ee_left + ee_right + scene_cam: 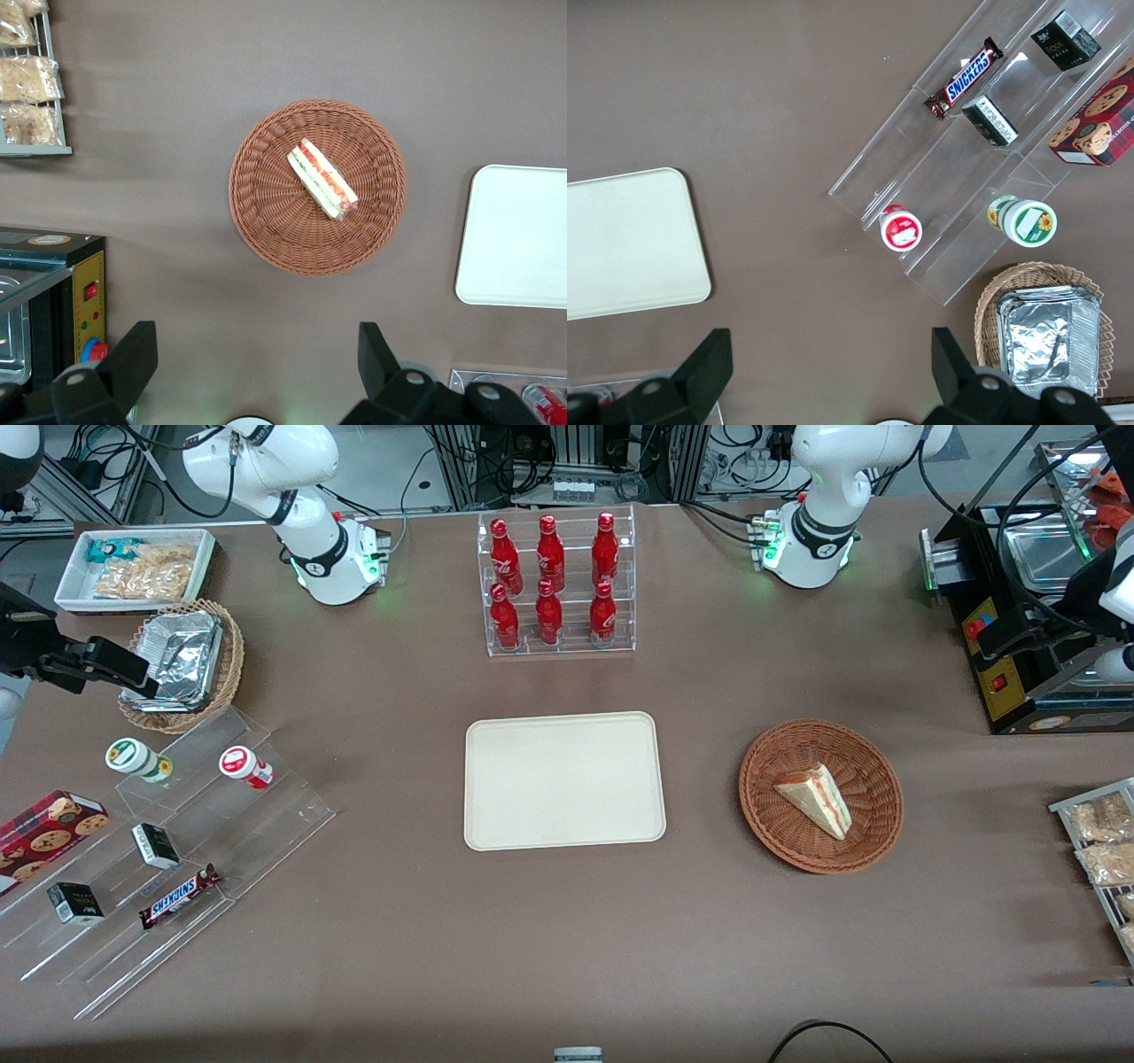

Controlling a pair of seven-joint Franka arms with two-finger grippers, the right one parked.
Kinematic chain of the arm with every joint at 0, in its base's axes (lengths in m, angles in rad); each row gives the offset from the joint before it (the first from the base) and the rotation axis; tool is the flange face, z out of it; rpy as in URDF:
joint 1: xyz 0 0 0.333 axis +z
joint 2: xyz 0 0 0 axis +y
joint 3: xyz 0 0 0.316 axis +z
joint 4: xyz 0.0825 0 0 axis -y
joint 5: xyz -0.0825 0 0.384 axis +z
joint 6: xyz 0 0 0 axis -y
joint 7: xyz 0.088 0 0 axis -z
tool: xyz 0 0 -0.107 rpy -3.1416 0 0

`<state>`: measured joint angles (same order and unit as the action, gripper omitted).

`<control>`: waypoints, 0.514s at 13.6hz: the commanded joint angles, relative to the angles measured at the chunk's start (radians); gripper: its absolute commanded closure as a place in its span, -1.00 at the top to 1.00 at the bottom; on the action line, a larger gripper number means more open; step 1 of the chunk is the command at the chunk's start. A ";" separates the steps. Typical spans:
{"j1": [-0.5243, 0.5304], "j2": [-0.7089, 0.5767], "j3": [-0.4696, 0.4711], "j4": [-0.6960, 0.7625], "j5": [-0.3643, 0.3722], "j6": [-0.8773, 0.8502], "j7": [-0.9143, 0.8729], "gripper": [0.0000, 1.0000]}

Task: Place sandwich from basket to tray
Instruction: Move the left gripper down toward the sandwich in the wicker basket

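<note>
Sandwich (pixel 816 799) lay on its side in the round reddish-brown wicker basket (pixel 873 833), filling stripe (pink-red and pale) showing along one edge. Basket sat on the brown desk (pixel 567 939) beside the cream tray (pixel 564 779), toward the working arm's end, not touching it. Tray was bare. Left pincer (pixel 252 376) hung high above the desk near the basket, fingers (pixel 133 359) spread wide apart, holding nothing.

bare table separates basket (pixel 821 795) and tray (pixel 564 780); gripper (pixel 252 372) jaws high above.
</note>
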<state>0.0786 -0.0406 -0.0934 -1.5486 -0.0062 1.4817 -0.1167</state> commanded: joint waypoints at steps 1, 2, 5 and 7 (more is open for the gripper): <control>0.015 -0.009 -0.011 -0.001 0.008 -0.015 0.029 1.00; 0.015 0.001 -0.011 -0.002 0.008 -0.015 0.023 1.00; 0.007 0.083 -0.011 -0.036 0.011 -0.003 0.015 1.00; -0.016 0.137 -0.011 -0.092 0.012 0.058 0.000 1.00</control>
<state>0.0780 0.0394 -0.0960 -1.6083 -0.0052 1.4937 -0.1110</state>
